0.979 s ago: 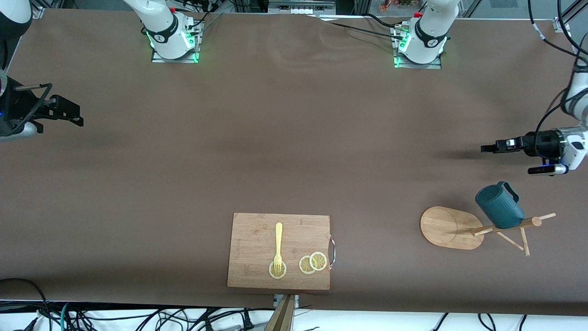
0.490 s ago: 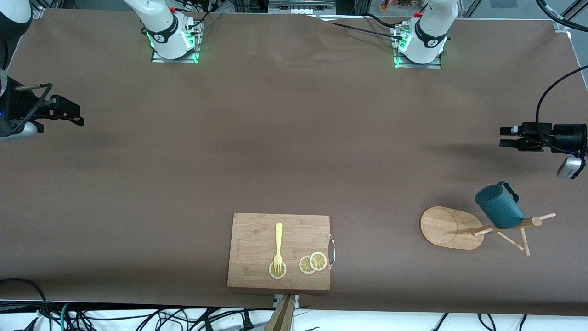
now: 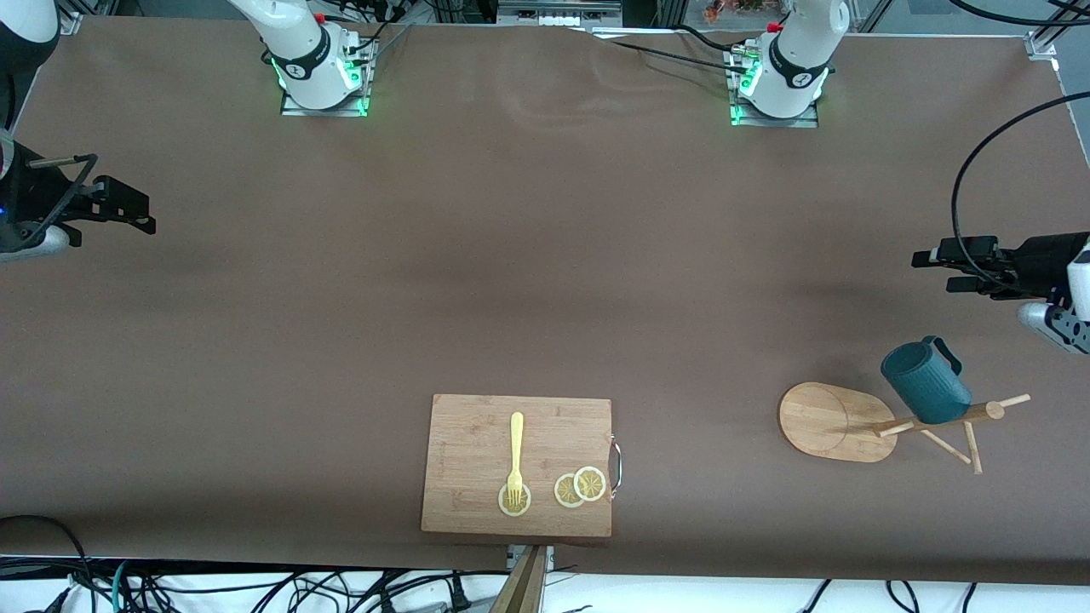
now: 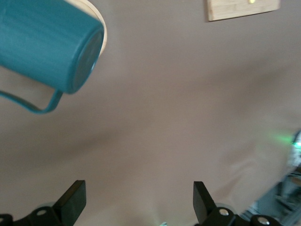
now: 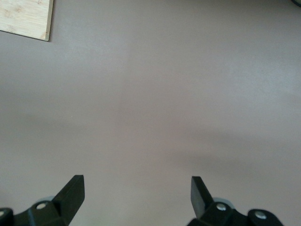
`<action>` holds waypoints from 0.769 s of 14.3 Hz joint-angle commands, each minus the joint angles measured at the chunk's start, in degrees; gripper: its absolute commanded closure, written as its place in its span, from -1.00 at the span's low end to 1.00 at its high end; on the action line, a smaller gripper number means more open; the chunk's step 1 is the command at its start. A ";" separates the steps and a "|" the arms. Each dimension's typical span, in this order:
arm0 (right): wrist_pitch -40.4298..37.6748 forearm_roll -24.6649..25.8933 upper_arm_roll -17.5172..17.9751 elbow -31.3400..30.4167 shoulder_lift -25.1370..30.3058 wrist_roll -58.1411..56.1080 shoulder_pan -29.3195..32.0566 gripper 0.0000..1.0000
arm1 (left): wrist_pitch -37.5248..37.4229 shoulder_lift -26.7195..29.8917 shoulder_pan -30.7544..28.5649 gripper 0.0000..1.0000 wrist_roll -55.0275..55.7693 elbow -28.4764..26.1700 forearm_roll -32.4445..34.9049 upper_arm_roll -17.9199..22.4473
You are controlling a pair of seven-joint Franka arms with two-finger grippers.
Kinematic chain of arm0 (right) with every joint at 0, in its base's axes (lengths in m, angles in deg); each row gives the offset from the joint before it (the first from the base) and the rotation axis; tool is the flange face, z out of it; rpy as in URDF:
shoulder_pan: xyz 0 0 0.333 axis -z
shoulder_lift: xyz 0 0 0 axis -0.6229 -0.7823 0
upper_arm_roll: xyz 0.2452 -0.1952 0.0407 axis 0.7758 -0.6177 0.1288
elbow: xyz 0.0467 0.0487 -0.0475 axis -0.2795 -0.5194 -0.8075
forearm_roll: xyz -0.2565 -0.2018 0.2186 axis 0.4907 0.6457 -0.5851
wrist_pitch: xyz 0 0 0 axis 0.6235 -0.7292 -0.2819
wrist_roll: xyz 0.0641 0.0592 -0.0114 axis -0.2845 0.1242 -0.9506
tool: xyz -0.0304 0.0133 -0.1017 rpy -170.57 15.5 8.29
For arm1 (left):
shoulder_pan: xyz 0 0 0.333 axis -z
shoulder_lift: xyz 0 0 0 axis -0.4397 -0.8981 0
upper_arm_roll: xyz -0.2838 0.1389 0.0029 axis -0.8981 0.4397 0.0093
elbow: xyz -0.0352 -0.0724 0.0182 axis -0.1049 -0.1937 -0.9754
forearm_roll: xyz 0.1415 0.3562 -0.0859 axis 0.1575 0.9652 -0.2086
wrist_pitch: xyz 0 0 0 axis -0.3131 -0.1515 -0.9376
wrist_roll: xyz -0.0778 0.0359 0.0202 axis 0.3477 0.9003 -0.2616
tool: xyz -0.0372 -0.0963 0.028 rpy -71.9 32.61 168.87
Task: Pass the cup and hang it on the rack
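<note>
A rectangular bamboo cutting board (image 3: 517, 465) with a metal handle (image 3: 616, 464) on one short edge lies on the brown table (image 3: 511, 255), near the front camera's edge. On the board, a yellow fork (image 3: 515, 457) rests with its tines on one lemon slice (image 3: 514, 501); two more overlapping lemon slices (image 3: 581, 486) lie beside it.

The table (image 3: 511, 255) is covered in brown cloth. A bamboo cutting board (image 3: 477, 434) is laid near the edge closest to the front camera, mid-length. The rack (image 3: 830, 421) is stood toward the left arm's end.
</note>
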 commanded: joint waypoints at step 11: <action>0.11 -1.68 0.37 0.48 -0.39 0.12 0.68 -1.00 | 6.19 14.33 13.67 -1.00 18.69 -3.42 15.91 4.31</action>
